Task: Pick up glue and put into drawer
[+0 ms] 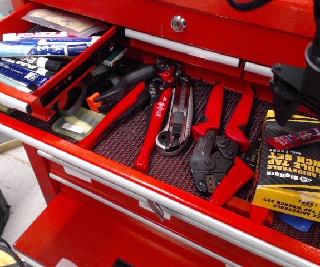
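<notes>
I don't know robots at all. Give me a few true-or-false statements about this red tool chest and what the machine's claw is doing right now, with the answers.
1. The glue lies on the yellow-and-black box. True.
2. The gripper is already carrying the glue in the air. False: the tube lies on the box, with the open gripper above it.
3. The marker pens sit in the small open drawer at upper left. True.
4. The red-handled crimping pliers lie on top of the box. False: they lie on the drawer mat, left of it.
5. The utility knife lies between red-handled tools. True.
</notes>
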{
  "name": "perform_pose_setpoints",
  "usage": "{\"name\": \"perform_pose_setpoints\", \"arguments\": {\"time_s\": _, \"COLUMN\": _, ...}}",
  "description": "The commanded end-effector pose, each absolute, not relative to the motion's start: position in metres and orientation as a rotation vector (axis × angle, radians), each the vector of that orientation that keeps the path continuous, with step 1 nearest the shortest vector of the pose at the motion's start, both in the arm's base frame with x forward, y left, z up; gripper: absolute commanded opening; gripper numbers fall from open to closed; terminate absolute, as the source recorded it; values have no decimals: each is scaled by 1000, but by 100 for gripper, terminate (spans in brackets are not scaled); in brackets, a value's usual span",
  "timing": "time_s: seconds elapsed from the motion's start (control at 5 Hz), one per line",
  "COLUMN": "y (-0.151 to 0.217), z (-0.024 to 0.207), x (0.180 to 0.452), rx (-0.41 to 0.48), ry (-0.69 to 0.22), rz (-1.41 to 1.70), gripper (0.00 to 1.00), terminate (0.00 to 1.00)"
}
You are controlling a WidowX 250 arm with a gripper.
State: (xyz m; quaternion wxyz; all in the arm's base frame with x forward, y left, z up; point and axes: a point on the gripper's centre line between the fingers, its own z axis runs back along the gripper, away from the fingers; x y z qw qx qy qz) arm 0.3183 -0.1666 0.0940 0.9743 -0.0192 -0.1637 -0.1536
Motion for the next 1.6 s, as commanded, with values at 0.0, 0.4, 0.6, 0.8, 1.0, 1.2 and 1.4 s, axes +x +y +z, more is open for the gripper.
{"name": "perform_pose_setpoints", "arguments": {"time_s": 0.0, "y": -164, "z": 90, "x": 323, "rx": -98, "ry": -365, "rz": -238, "gripper": 100, "terminate": 0}}
{"name": "perform_pose_setpoints", "arguments": {"time_s": 0.4, "y": -167, "z": 91, "x": 321, "rx": -90, "ry": -358, "rz": -202, "gripper": 0, "terminate": 0}}
{"name": "perform_pose_setpoints", "arguments": {"time_s": 0.6, "y": -167, "z": 103, "x": 317, "rx": -76, "ry": -329, "rz": -177, "gripper": 0, "terminate": 0}}
{"name": "perform_pose_setpoints", "arguments": {"time_s": 0.8, "y": -133, "z": 127, "x": 309, "rx": -14, "ry": -326, "rz": -74, "gripper": 0, "terminate": 0}}
{"name": "perform_pose_setpoints", "arguments": {"time_s": 1.0, "y": -86, "z": 138, "x": 307, "rx": 46, "ry": -340, "rz": -119, "gripper": 0, "terminate": 0}}
{"name": "perform_pose_setpoints", "arguments": {"time_s": 1.2, "y": -38, "z": 149, "x": 301, "rx": 131, "ry": -325, "rz": -123, "gripper": 0, "terminate": 0}}
{"name": "perform_pose_setpoints", "arguments": {"time_s": 1.4, "y": 10, "z": 162, "x": 292, "rx": 202, "ry": -336, "rz": -70, "gripper": 0, "terminate": 0}}
